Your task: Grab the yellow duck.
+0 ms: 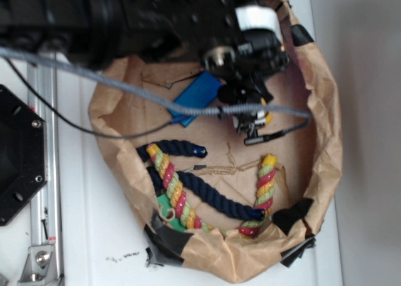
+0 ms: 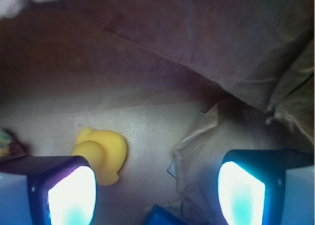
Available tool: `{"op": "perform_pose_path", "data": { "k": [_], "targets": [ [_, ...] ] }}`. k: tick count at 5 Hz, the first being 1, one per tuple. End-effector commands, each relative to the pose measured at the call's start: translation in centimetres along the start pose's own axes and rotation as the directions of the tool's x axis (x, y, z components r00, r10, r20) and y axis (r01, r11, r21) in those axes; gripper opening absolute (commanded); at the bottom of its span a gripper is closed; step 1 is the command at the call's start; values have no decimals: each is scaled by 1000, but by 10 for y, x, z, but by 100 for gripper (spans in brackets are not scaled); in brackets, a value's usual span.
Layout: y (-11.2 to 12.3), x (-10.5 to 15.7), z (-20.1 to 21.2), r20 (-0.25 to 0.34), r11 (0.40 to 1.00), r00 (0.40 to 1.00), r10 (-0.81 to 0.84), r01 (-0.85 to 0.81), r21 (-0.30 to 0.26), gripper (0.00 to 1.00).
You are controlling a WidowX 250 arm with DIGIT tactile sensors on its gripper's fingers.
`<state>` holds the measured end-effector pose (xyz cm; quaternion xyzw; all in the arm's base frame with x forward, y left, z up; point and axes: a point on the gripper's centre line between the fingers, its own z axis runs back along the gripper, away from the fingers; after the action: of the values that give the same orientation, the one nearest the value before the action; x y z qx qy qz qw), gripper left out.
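The yellow duck (image 2: 102, 153) lies on the brown paper floor, just beyond and slightly inside my left fingertip (image 2: 69, 195). My gripper (image 2: 157, 195) is open, its two fingers wide apart with nothing between them but bare paper and a corner of the blue block (image 2: 160, 216). From the exterior view, the gripper (image 1: 254, 124) hangs low inside the paper nest. Only a yellow sliver of the duck (image 1: 269, 116) shows beside it. The blue block (image 1: 197, 95) lies just to its left.
Crumpled paper walls (image 1: 326, 111) ring the nest, and a fold (image 2: 197, 141) rises near my right finger. A striped pink-green-yellow rope (image 1: 172, 186) (image 1: 266, 186) and a dark blue rope (image 1: 216, 198) lie toward the front. Cables (image 1: 125, 86) cross the nest.
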<state>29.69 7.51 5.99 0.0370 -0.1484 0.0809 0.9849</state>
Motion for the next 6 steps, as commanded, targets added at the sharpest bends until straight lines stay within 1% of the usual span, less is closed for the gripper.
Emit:
{"op": "perform_pose_path", "data": {
  "k": [1, 2, 3, 4, 5, 6],
  "targets": [
    [-10, 12, -21, 15, 998, 999, -36, 35, 54, 100],
    [-25, 8, -32, -11, 994, 997, -82, 82, 67, 100],
    [-35, 4, -34, -4, 993, 995, -104, 104, 58, 100],
    [-46, 4, -36, -17, 992, 992, -125, 125, 5, 100],
    [-52, 7, -29, -23, 989, 994, -106, 104, -101, 100],
    [-58, 4, -25, -24, 986, 992, -122, 119, -116, 100]
  ]
}}
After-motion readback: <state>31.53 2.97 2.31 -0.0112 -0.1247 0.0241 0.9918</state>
